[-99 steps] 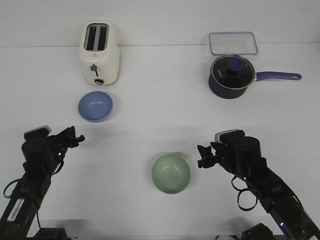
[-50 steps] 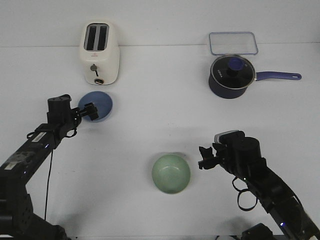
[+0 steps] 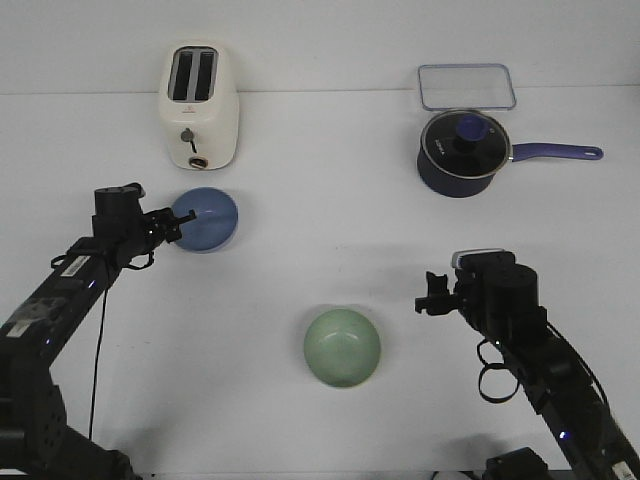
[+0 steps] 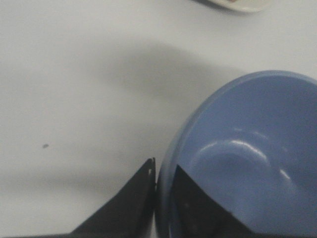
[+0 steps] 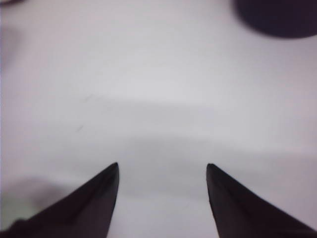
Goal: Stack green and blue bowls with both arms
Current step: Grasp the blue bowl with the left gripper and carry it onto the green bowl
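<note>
The periwinkle blue bowl (image 3: 210,220) sits in front of the toaster, tipped a little. My left gripper (image 3: 178,224) is shut on its left rim. In the left wrist view one finger is outside and one inside the blue bowl's (image 4: 247,158) wall, with the left gripper (image 4: 163,169) pinching the rim. The pale green bowl (image 3: 342,347) stands upright on the table near the front centre. My right gripper (image 3: 432,297) is open and empty, to the right of the green bowl and apart from it. In the right wrist view the right gripper (image 5: 162,168) holds only bare table between its fingers.
A cream toaster (image 3: 201,106) stands at the back left, just behind the blue bowl. A dark navy saucepan (image 3: 462,152) with a glass lid and a long handle stands at the back right, with a clear lidded container (image 3: 466,87) behind it.
My left gripper has closed on the blue bowl's rim and shifted the bowl slightly right and toward me. My right gripper has drawn back to the right, away from the green bowl.
</note>
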`<state>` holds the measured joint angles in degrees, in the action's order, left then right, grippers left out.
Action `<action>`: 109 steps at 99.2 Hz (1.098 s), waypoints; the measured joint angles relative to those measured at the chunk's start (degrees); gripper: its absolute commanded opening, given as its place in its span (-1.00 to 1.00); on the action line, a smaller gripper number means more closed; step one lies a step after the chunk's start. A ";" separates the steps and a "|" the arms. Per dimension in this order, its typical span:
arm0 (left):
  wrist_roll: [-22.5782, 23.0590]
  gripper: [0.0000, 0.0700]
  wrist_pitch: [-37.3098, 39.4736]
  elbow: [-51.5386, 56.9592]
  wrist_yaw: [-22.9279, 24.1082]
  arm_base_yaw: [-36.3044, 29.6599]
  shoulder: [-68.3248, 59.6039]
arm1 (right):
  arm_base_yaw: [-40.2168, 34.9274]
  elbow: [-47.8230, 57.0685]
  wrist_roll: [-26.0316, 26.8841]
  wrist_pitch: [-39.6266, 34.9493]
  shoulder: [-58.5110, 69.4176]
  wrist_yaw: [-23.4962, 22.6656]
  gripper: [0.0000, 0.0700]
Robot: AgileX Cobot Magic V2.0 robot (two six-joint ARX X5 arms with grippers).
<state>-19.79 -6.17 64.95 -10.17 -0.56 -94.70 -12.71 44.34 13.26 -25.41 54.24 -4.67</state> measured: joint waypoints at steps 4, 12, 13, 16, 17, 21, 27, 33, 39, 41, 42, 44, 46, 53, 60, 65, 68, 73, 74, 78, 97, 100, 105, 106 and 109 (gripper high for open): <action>-0.02 -0.96 -0.42 0.00 -2.19 -0.24 2.14 | 1.75 0.00 -0.17 0.85 0.57 0.00 0.06; -0.02 -0.96 -1.27 0.04 -7.08 -1.38 7.28 | 4.72 0.00 -0.72 1.42 1.70 0.00 0.06; -0.02 -0.96 -1.49 0.11 -7.65 -1.62 7.96 | 5.07 0.00 -0.87 1.42 1.88 0.02 0.06; 0.00 -0.96 -2.23 0.24 -8.63 -2.51 9.90 | 6.03 0.00 -1.11 1.40 2.29 0.20 0.06; 0.00 -0.96 -2.51 0.28 -8.81 -2.86 10.53 | 6.29 0.00 -1.22 1.40 2.43 0.22 0.06; 0.17 -0.96 -3.87 0.48 -9.46 -4.46 12.83 | 7.23 -0.17 -1.49 1.57 2.86 0.22 0.06; 0.87 -0.96 -6.08 0.50 -10.40 -7.50 15.63 | 8.07 -0.81 -1.77 1.75 3.04 -0.02 0.06; 1.33 -0.96 -8.09 0.50 -11.98 -11.28 17.03 | 8.55 -1.33 -1.97 1.73 3.26 -0.26 0.06; 1.84 -0.96 -9.49 0.50 -12.94 -15.69 17.18 | 8.66 -1.60 -2.19 1.66 3.39 -0.26 0.06; 2.01 -0.96 -9.94 0.50 -13.03 -17.22 17.05 | 8.66 -1.62 -2.23 1.68 3.41 -0.33 0.06; 2.16 -0.96 -10.25 0.48 -13.07 -18.03 16.98 | 8.63 -1.62 -2.27 1.70 3.41 -0.39 0.06; 2.38 -0.96 -10.67 0.42 -13.14 -19.65 16.81 | 8.63 -1.62 -2.36 1.77 3.41 -0.68 0.06; 2.58 -0.96 -10.99 0.33 -13.18 -21.24 16.61 | 8.63 -1.62 -2.36 1.88 3.41 -1.09 0.06; 2.99 -0.96 -11.08 -0.31 -13.35 -26.93 15.89 | 8.63 -1.62 -2.38 2.08 3.41 -1.62 0.06; 3.78 -0.96 -11.04 -0.81 -13.14 -32.24 15.12 | 8.63 -1.62 -2.38 2.08 3.39 -1.70 0.06; 4.33 -0.96 -10.99 -0.85 -11.76 -35.45 14.49 | 8.63 -1.62 -2.40 2.08 3.41 -1.77 0.06; 4.76 -0.96 -10.93 -0.85 -10.80 -37.03 13.99 | 8.63 -1.62 -2.38 2.08 3.41 -1.77 0.06; 5.38 -0.96 -10.95 -0.85 -9.92 -38.82 12.96 | 8.63 -1.62 -2.40 2.08 3.41 -1.97 0.06; 5.42 -0.96 -10.93 -0.85 -9.84 -39.08 12.72 | 8.63 -1.62 -2.43 2.08 3.39 -2.08 0.06; 5.66 -0.96 -10.93 -0.85 -9.64 -39.93 11.65 | 8.66 -1.62 -2.49 2.08 3.41 -2.71 0.06; 7.54 -0.95 -10.95 -0.85 -8.59 -42.18 6.78 | 8.63 -1.62 -2.56 2.08 3.41 -3.28 0.06; 7.80 -0.92 -10.95 -0.85 -8.63 -42.40 6.23 | 8.63 -1.62 -2.54 2.10 3.41 -3.28 0.06; 8.33 -0.69 -10.95 -0.85 -8.66 -42.49 5.42 | 8.63 -1.62 -2.54 2.10 3.41 -3.28 0.06; 8.39 -0.61 -10.97 -0.85 -8.66 -42.49 5.29 | 8.63 -1.62 -2.56 2.10 3.41 -3.28 0.06; 8.61 -0.34 -10.97 -0.85 -8.66 -42.49 4.94 | 8.63 -1.62 -2.54 2.10 3.41 -3.28 0.06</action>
<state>-11.18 -17.15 64.10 -18.83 -43.05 -89.76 -4.08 42.72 10.72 -23.31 57.65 -7.94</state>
